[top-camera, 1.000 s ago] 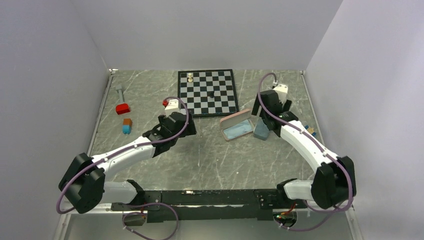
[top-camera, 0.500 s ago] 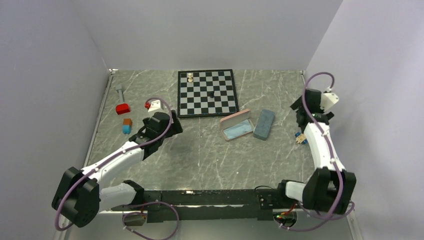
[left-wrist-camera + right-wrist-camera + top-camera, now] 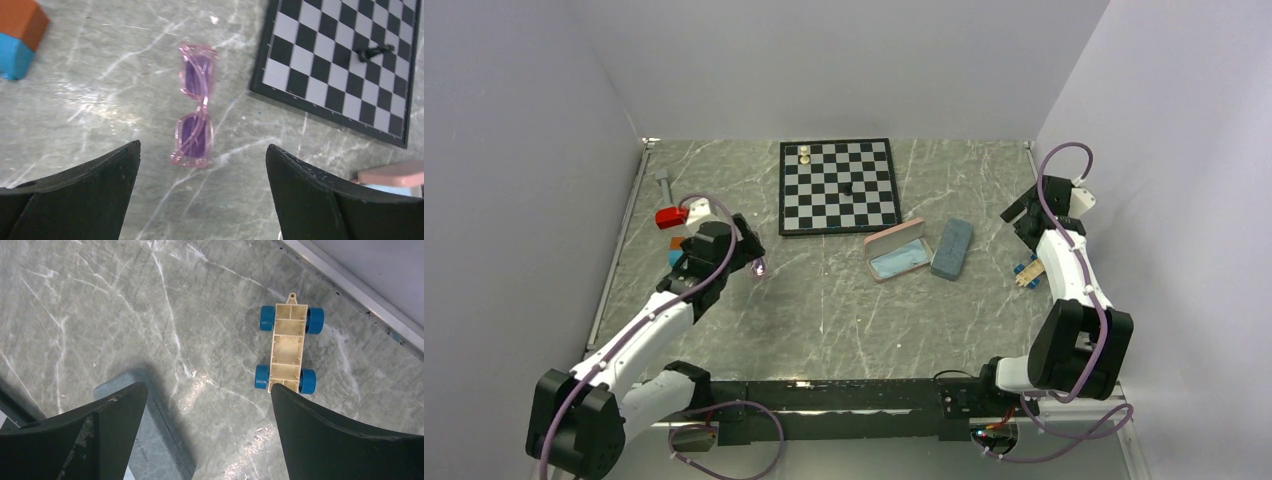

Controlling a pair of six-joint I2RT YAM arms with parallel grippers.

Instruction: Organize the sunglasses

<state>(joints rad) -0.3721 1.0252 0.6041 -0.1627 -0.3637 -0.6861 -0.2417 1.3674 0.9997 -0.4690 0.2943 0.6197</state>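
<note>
- Veined grey table (image 3: 844,310) is sitting between plain pale walls (image 3: 844,60).
- Purple-pink sunglasses (image 3: 196,105) are lying on it beside the chessboard (image 3: 340,65).
- Both the left gripper (image 3: 202,147) and the right gripper (image 3: 207,385) are gaping wide, gripping nothing.
- Small print on the grey-blue case (image 3: 150,440) is showing too blurred to read.

From above, you can't make out the purple sunglasses (image 3: 760,266), too small; the pink case (image 3: 395,173) and grey-blue case (image 3: 160,440) are cut by wrist-view edges.

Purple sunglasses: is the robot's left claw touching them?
Apart. The left wrist view shows table between the purple sunglasses and each finger of the open left gripper.
</note>
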